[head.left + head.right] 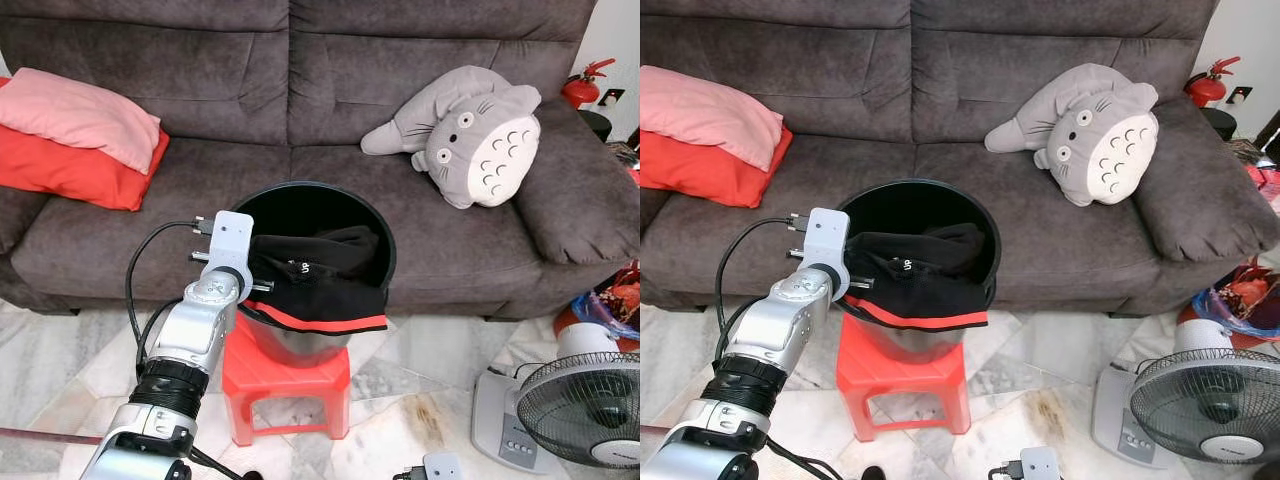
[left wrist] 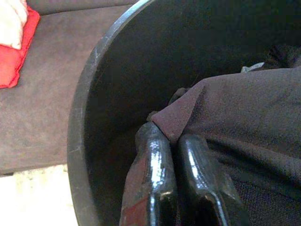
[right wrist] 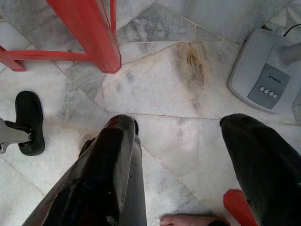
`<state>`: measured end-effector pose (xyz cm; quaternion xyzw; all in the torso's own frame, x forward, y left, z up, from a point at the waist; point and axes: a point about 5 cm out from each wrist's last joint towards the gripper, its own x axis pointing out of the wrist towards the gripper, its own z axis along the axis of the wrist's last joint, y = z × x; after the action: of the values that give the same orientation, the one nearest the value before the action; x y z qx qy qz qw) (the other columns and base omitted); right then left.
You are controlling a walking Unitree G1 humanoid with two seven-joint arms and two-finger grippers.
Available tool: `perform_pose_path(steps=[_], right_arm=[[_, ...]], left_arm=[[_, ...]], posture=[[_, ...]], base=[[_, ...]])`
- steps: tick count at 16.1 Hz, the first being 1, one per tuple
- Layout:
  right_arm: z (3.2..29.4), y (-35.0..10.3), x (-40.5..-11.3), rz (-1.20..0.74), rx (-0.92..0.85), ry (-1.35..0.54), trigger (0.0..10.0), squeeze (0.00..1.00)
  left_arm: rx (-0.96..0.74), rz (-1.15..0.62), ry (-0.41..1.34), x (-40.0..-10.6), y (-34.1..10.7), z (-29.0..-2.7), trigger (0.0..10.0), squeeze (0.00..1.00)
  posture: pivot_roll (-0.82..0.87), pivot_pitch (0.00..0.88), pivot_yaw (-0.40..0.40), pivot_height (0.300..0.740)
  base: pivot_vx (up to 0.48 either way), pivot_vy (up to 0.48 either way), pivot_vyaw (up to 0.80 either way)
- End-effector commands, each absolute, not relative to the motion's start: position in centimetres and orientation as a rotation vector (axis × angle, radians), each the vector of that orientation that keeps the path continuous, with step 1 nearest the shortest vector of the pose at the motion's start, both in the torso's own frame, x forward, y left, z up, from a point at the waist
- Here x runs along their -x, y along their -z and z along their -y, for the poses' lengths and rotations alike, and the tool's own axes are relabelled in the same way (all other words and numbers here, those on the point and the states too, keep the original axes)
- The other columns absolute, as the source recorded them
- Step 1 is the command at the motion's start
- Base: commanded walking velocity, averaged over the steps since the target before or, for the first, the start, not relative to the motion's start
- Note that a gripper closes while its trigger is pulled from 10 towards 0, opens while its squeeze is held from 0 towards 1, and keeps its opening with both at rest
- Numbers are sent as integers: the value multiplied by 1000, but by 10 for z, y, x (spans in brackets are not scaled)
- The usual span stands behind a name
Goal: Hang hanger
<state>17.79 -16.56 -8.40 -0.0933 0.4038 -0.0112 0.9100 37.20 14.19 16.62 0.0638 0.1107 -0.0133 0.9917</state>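
Note:
A black bucket [image 1: 386, 246] stands on a red plastic stool [image 1: 290, 385] in front of the sofa. A black garment with a red hem [image 1: 322, 282] lies in the bucket and drapes over its front rim. My left arm [image 1: 200, 330] reaches to the bucket's left rim. In the left wrist view my left gripper [image 2: 173, 141] is shut inside the bucket, pinching an edge of the black garment [image 2: 235, 113]. My right gripper [image 3: 181, 141] hangs low over the marble floor, open, with nothing between its fingers.
A dark grey sofa [image 1: 200, 190] carries pink and red pillows [image 1: 85, 140] at the left and a grey plush toy [image 1: 475, 130] at the right. A floor fan [image 1: 585, 405] stands at the right, its base [image 3: 268, 80] near my right gripper. A person's bare foot [image 3: 183, 220] is close by.

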Motion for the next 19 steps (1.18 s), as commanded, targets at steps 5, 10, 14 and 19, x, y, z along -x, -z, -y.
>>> perform_pose_path(steps=[5,10,14,19], right_arm=[[167,89,-168,-873,189,30,10000,0],[167,89,-168,-873,190,30,10000,0],[168,89,-168,-873,192,29,10000,0],[169,89,-168,-866,197,35,10000,0]], left_arm=[[-148,-123,136,-363,-174,-140,10000,1000],[-139,-11,150,-349,-189,-161,10000,1000],[-92,62,88,-333,-191,-185,10000,1000],[33,116,-97,-308,-171,-216,10000,1000]], posture=[[-39,215,-31,740],[-38,216,-30,740],[-40,214,-31,740],[-70,191,-38,740]], base=[[0,0,0],[0,0,0],[0,0,0],[0,0,0]])
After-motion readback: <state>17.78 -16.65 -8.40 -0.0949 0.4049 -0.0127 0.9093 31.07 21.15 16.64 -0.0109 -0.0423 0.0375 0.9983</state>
